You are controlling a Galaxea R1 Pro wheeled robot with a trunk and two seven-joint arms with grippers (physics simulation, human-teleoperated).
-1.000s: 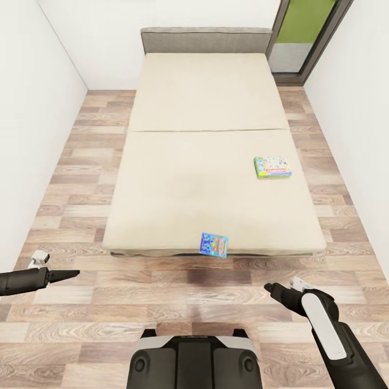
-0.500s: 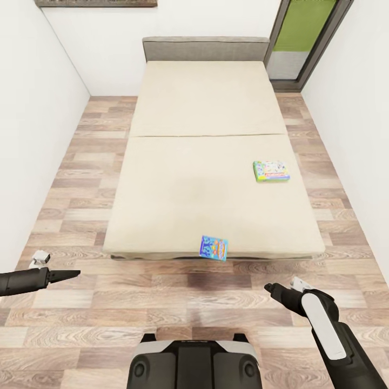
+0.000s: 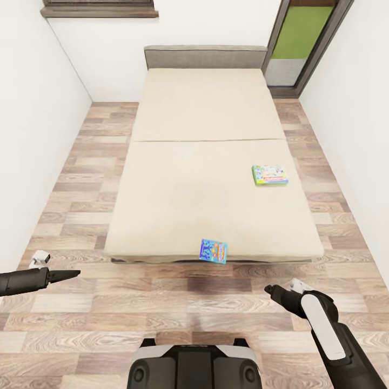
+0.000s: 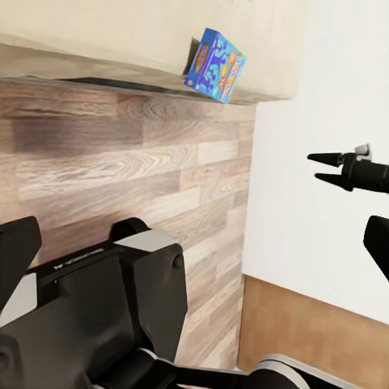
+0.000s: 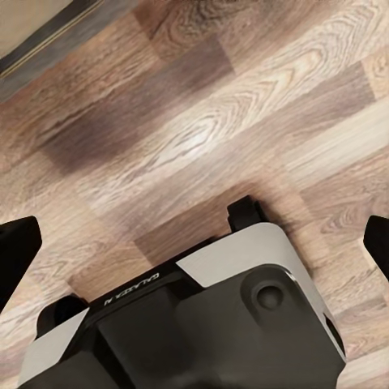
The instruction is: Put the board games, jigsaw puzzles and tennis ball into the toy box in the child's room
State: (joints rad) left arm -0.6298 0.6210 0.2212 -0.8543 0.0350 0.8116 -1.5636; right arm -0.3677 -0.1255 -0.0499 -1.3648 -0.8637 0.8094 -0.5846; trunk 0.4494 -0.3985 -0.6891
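The bed [image 3: 205, 135] has a beige mattress and lies lengthwise ahead of me. A blue board game [image 3: 213, 250] leans over its near edge and shows again as the blue board game [image 4: 215, 66]. A green and white board game [image 3: 269, 175] lies flat near the bed's right side. My left gripper [image 3: 73, 274] hovers over the floor at the lower left, open, with its fingers [image 4: 18, 243] wide apart. My right gripper [image 3: 270, 290] is open over the floor, short of the bed's near edge, fingers [image 5: 16, 253] spread. The table, toy box, jigsaw puzzles and tennis ball are out of view.
White walls close in on both sides of the bed, leaving narrow strips of wooden floor [image 3: 70, 178]. A doorway with a green panel [image 3: 302, 32] stands at the back right. A dark window sill [image 3: 100, 9] is at the upper left. My base [image 3: 194, 364] is below.
The whole picture has shifted: the bed sits slightly lower and smaller in view and the window sill has come into sight. Both board games and both arms keep their places.
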